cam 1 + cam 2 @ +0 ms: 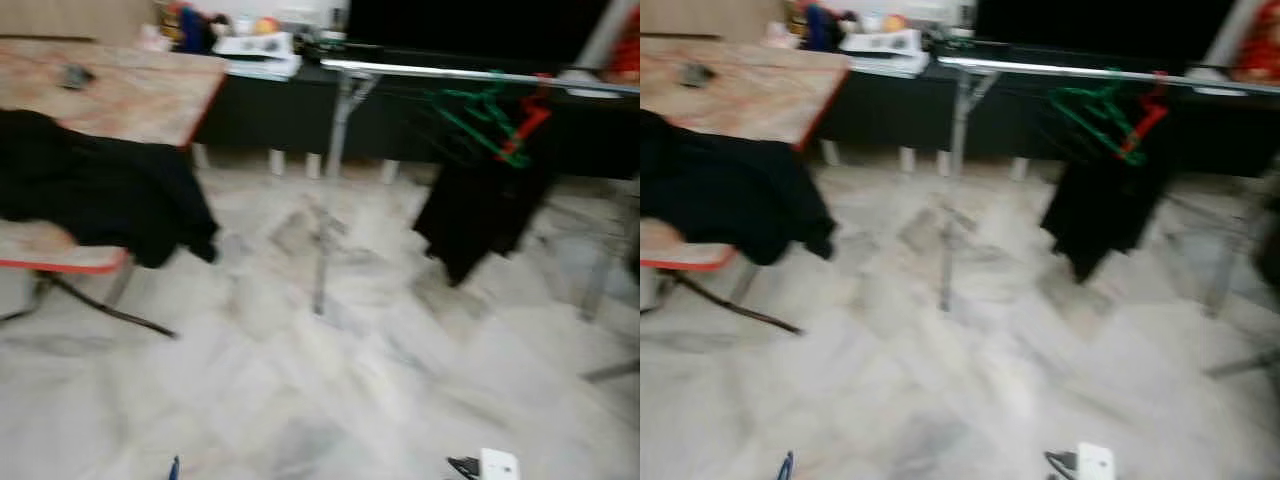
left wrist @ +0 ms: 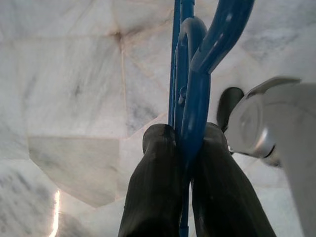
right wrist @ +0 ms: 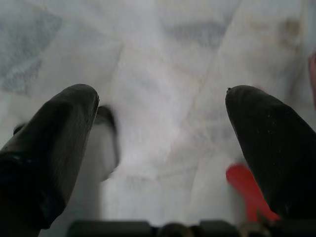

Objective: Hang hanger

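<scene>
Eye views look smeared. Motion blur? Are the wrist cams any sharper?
Both eye views: motion-blurred throughout; rail and green hanger smeared. Left wrist view: sharp, left gripper shut on blue hanger, floor tiles crisp. Right wrist view: right gripper open, fingers and floor soft.

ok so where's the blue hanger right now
The blue hanger is clamped in the left gripper, held low over the marble floor. The clothes rail with the green hangers stands ahead, to the robot's right.
</scene>
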Robot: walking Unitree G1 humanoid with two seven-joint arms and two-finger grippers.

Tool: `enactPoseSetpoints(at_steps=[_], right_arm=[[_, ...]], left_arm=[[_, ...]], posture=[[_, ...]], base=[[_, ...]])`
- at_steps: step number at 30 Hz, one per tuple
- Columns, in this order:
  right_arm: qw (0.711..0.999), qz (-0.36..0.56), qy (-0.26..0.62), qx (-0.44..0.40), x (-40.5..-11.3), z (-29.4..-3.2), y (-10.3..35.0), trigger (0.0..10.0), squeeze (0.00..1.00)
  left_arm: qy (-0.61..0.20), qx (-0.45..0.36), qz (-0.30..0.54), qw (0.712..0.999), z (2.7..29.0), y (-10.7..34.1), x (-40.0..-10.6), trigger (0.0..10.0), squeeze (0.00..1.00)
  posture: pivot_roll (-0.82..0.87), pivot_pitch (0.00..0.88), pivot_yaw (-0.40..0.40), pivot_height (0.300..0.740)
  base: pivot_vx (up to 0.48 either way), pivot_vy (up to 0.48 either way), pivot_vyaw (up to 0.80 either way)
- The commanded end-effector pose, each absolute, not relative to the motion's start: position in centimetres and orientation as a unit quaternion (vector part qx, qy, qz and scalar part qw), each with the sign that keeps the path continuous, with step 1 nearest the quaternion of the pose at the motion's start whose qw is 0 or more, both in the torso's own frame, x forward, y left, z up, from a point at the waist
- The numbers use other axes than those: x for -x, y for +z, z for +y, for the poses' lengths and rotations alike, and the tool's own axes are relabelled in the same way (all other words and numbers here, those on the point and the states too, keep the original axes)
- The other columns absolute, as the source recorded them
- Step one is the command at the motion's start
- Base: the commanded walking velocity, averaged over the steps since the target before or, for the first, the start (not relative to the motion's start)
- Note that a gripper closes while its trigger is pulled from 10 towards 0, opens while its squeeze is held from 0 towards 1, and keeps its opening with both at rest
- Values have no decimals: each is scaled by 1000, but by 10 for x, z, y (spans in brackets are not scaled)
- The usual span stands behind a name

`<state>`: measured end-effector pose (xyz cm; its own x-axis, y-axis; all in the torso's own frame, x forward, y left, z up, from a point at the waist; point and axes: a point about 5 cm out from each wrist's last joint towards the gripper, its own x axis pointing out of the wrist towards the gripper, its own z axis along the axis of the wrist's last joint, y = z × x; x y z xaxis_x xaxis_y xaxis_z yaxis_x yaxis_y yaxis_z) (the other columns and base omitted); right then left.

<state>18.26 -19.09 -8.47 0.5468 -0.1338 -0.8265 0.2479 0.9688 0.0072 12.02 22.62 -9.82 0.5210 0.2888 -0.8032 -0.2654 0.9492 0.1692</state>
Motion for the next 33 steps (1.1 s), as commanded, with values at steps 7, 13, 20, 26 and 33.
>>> enactPoseSetpoints(at_steps=[7, 13, 20, 26, 33], right_arm=[[895, 427, -108, -68, -201, -192, -75, 10000, 0], [931, 350, -85, -59, -246, -191, -46, 10000, 0], [971, 235, -33, 22, -301, -203, 8, 10000, 0], [972, 148, 140, 116, -335, -188, 54, 10000, 0], [902, 98, 382, 179, -347, -164, 95, 10000, 0]], left_arm=[[125, 2, 479, 869, 205, -105, -113, 10000, 0], [99, -45, 382, 918, 240, -76, -159, 10000, 0], [42, -97, 316, 943, 244, -53, -197, 10000, 0], [-85, -136, 249, 955, 233, -29, -226, 10000, 0], [-271, -220, 206, 914, 224, 1, -239, 10000, 0]], posture=[[48, 193, -71, 740], [49, 196, -63, 740], [54, 197, -64, 740], [52, 200, -64, 740], [49, 198, -61, 740]], base=[[0, 0, -327], [0, 0, 0], [0, 0, 0], [0, 0, 0], [0, 0, 0]])
